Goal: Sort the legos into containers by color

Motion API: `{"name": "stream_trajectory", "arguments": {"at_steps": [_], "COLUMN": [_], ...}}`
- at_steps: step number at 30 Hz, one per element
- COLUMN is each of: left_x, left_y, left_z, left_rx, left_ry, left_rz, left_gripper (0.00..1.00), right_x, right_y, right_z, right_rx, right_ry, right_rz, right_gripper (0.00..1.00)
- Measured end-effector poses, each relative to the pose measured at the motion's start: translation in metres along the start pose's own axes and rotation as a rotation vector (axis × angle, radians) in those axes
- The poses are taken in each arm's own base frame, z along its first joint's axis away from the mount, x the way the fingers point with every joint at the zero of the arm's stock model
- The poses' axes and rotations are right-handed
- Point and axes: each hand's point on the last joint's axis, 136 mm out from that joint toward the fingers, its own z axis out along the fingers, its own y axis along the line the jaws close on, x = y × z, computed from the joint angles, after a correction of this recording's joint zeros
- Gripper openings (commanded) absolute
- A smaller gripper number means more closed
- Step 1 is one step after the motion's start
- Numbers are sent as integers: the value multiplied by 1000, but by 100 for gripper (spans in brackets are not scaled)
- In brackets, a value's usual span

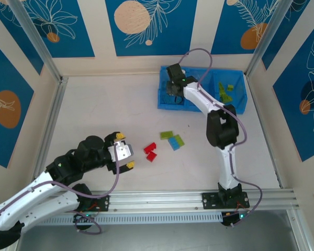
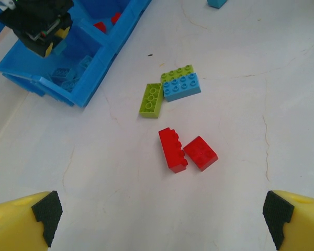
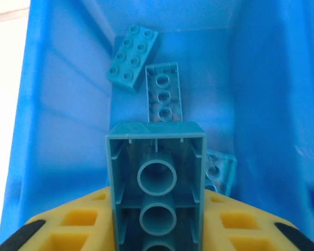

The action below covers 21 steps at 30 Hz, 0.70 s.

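My right claw pinches a light blue brick above the tray's left compartment, where a few blue bricks already lie. My left claw hangs spread wide over the table. Two red bricks, two green bricks and two blue bricks lie there unsorted; I judge the sorting is past halfway.

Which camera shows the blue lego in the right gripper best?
The right wrist view: the light blue lego fills the middle between the yellow fingers, hollow underside facing the camera. In the top and left wrist views it is too small to tell under the right gripper over the tray.
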Motion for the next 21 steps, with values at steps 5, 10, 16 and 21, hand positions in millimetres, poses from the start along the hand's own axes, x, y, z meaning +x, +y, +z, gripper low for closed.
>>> {"name": "stream_trajectory", "arguments": {"at_steps": [5, 10, 16, 21], "left_x": [2, 4, 5, 7], "left_y": [0, -1, -2, -5], "left_z": [0, 1, 2, 6], "left_rx": [-3, -1, 6, 22], "left_ry": [2, 7, 10, 23], "left_rz": [8, 8, 8, 7], "left_gripper": [100, 100, 100, 100], "right_x": [-13, -19, 37, 103], "right_y": [6, 5, -51, -141], "right_z": [-6, -54, -178, -236], "right_rx": [-5, -39, -79, -13], "right_ry": [25, 5, -63, -151], "right_rz": [-25, -23, 56, 258], "right_gripper": [50, 50, 53, 58]}}
